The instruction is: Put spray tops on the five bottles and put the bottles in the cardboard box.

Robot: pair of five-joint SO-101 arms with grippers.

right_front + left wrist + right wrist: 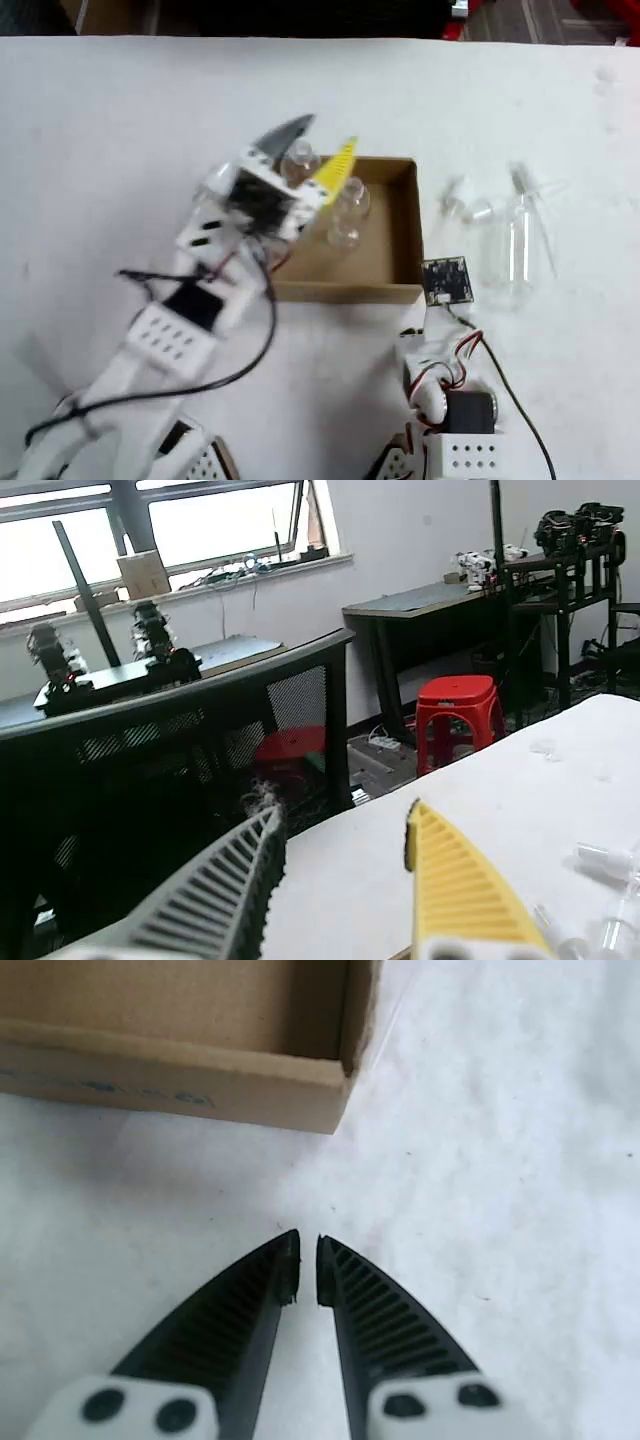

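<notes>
— While the left claw point(331, 130) hangs with its grey and yellow halves well apart and nothing between the tips, how far along would you say the job is?

— Partway, I'd judge; just below that claw, inside the cardboard box point(345, 292), stand clear bottles point(350, 197); I count two for certain, and there is a likely third right beneath the claw; whether they wear their tops I cannot tell.

— And the rest?

— Well off from the left claw, past the box's far wall, one loose bottle point(520, 245) lies on the counter point(120, 120) with spray tops point(462, 207) just beside it; that one is not boxed and, as far as I can see, not capped; a fifth I cannot find.

— What of the right claw point(307, 1260)?

— Its black halves sit nearly together, with only a thin slit between them and nothing gripped; it points down at bare counter, with the box's near corner just ahead of it; the loose bottle lies farther out, beyond that corner and to one side.

— So what is left?

— By my reckoning, topping and boxing the loose bottle at the least; possibly more, since the tops on the boxed ones are too faint to make out.
</notes>
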